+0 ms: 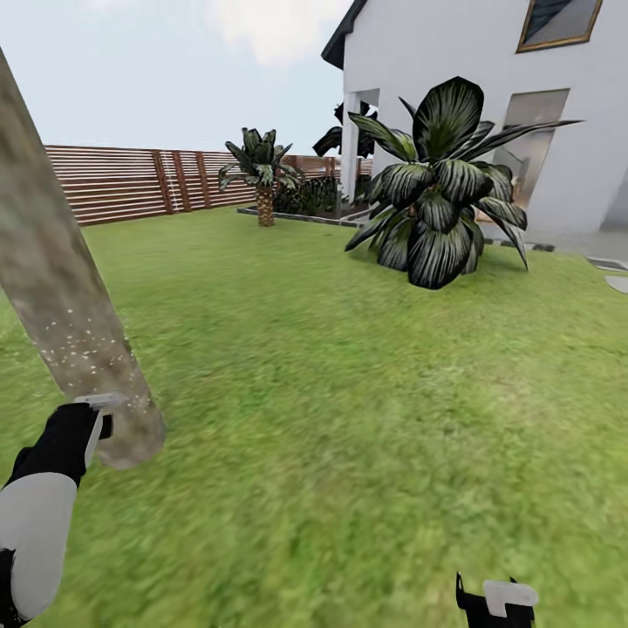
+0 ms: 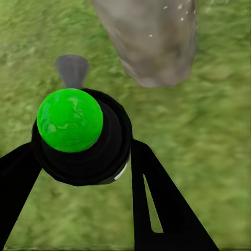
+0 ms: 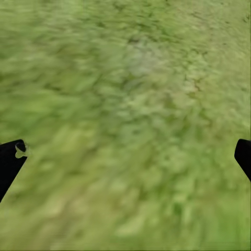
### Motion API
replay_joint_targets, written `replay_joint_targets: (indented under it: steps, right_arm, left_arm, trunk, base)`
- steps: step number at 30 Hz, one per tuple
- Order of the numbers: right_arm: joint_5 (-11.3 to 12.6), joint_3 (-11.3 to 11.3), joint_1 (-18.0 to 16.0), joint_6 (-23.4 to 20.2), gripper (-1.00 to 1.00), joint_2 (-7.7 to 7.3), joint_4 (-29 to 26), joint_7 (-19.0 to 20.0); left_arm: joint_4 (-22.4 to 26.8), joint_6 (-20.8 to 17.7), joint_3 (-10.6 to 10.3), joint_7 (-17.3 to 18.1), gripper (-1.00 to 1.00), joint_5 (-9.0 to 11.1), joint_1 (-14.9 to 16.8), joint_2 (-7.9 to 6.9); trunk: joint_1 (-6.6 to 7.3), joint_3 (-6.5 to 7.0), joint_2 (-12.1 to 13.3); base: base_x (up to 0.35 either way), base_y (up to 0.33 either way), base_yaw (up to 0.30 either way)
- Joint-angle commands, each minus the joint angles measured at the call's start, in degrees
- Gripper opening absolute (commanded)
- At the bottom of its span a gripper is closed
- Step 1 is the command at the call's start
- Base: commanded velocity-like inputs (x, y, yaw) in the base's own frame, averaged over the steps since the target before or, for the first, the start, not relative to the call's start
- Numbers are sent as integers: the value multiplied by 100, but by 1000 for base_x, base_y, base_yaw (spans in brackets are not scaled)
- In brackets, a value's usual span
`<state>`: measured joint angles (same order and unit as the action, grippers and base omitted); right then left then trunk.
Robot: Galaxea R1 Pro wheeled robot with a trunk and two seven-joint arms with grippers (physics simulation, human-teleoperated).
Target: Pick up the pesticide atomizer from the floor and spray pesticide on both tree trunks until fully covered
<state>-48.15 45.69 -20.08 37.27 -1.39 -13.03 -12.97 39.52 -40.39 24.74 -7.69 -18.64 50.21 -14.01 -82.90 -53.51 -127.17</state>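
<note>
Head view: a pale, mottled tree trunk (image 1: 61,323) leans across the left edge of the lawn (image 1: 349,392), its base meeting the grass near the lawn's lower left; small white specks dot its lower part. The left end effector (image 1: 92,427) sits just beside the trunk's base, on a black-and-white arm; a pale grey part shows at its tip, too small to identify here. The right end effector (image 1: 497,602) appears at the bottom edge, over bare grass, well apart from the trunk. Beyond, a broad-leaved dark shrub (image 1: 440,196) stands before the white house (image 1: 488,87); a short palm (image 1: 262,174) stands near the brown slat fence (image 1: 131,179).

Left wrist view: the left end effector (image 2: 83,172) pinches the pesticide atomizer (image 2: 70,120) between its two black fingers (image 2: 157,204); the atomizer shows a bright green rounded top on a black collar, with a grey nozzle pointing toward the trunk base (image 2: 151,42); nozzle and trunk are apart.

Right wrist view: the right end effector (image 3: 128,157) is spread wide, its black fingertips (image 3: 10,159) at opposite edges, with blurred grass between them and nothing held.
</note>
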Motion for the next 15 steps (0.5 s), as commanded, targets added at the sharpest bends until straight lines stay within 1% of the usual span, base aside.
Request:
replay_joint_targets:
  steps: [1, 8, 10, 12, 14, 15]
  right_arm:
    - [-61, 28, -5, 18, 100, -1, 11, -36]
    - [-61, 28, -5, 18, 100, -1, 11, -35]
    - [-61, 28, -5, 18, 100, -1, 11, -37]
    - [-63, 28, -5, 18, 100, -1, 10, -38]
    - [-63, 28, -5, 18, 100, -1, 6, -39]
    - [-63, 28, -5, 18, 100, -1, 4, -39]
  left_arm:
    - [4, -22, 4, -21, -100, 15, 6, 3]
    - [-5, -27, 10, -30, -100, 30, 6, 7]
    - [-89, -5, 12, -27, -100, 28, 6, 19]
    - [-250, 30, 18, -13, -100, 40, -20, 27]
    - [-349, 156, 26, 22, -100, 55, -202, 29]
    - [-386, 342, 29, 46, -100, 63, -322, 29]
  trunk:
    - [1, -5, -2]
    - [1, -5, -2]
    - [1, -5, -2]
    - [1, -5, -2]
    - [1, -5, -2]
    - [1, -5, -2]
  base:
    - [15, -270, 278]
    - [1, -273, 278]
    - [-35, -273, 234]
    - [-129, -258, 89]
    - [-197, -228, 29]
    - [-239, -209, 12]
